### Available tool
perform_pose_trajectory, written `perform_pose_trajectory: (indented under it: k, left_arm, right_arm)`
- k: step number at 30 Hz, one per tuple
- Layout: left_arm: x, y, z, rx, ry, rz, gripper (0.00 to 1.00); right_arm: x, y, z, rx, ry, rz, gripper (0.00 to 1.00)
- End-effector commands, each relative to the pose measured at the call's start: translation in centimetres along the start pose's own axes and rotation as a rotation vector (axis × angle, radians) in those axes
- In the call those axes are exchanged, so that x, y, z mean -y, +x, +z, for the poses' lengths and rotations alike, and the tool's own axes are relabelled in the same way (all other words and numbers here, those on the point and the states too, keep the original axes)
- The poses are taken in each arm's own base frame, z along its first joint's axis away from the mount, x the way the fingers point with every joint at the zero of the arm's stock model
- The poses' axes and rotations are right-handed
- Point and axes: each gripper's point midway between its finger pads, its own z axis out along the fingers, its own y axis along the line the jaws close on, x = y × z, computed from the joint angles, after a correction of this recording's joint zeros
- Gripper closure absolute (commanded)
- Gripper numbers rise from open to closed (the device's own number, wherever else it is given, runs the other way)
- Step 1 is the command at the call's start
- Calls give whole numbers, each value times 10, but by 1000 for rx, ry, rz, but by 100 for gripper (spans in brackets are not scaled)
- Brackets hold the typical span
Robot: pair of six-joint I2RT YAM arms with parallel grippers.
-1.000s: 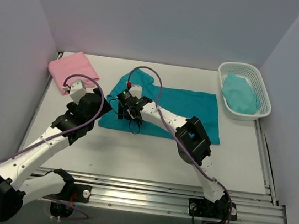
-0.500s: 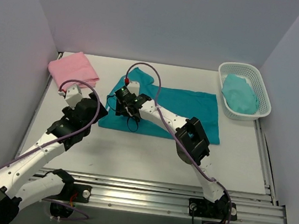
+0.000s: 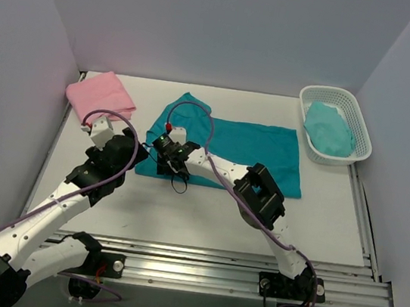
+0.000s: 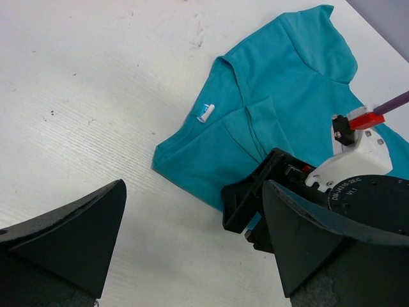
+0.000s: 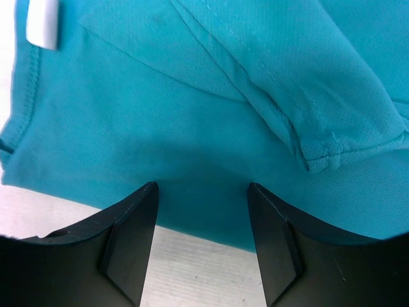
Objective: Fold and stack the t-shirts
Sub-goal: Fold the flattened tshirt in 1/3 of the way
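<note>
The deep teal t-shirt (image 3: 255, 151) lies spread flat on the middle of the table, with one sleeve folded in at its left end. In the right wrist view the teal t-shirt (image 5: 211, 96) fills the frame, with a white label (image 5: 43, 22) at its collar. My right gripper (image 3: 166, 160) is open just above the shirt's near left edge, and in its own view the right gripper (image 5: 201, 240) straddles that hem. My left gripper (image 3: 134, 156) is open and empty over bare table left of the shirt; in its own view the left gripper (image 4: 192, 256) faces the shirt corner (image 4: 192, 166). The pink t-shirt (image 3: 100, 96) lies folded at the back left.
A white basket (image 3: 361, 126) at the back right holds a lighter teal cloth (image 3: 330, 129). Grey walls close the table on three sides. A metal rail (image 3: 235, 268) runs along the near edge. The right gripper (image 4: 268, 198) shows close in front of the left wrist camera.
My left gripper has barely moved. My right gripper has shifted slightly toward the near left edge of the teal shirt.
</note>
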Motion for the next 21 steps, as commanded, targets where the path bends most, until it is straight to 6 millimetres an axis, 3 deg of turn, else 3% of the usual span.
perform_pose_trajectory:
  k: [1, 7, 14, 17, 21]
  left_arm:
    - [3, -3, 0, 14, 13, 0, 4]
    - [2, -3, 0, 14, 8, 4, 4]
    - [4, 0, -1, 4, 26, 9, 4]
    - [13, 18, 7, -46, 66, 9, 3]
    - [13, 62, 39, -122, 35, 45, 2]
  right_arm:
    - [1, -14, -18, 25, -23, 33, 46]
    - [14, -27, -7, 25, -4, 46, 47]
    - [24, -44, -11, 38, -9, 60, 47]
    - [24, -51, -16, 45, -19, 64, 47]
    - [25, -57, -20, 56, -25, 65, 46]
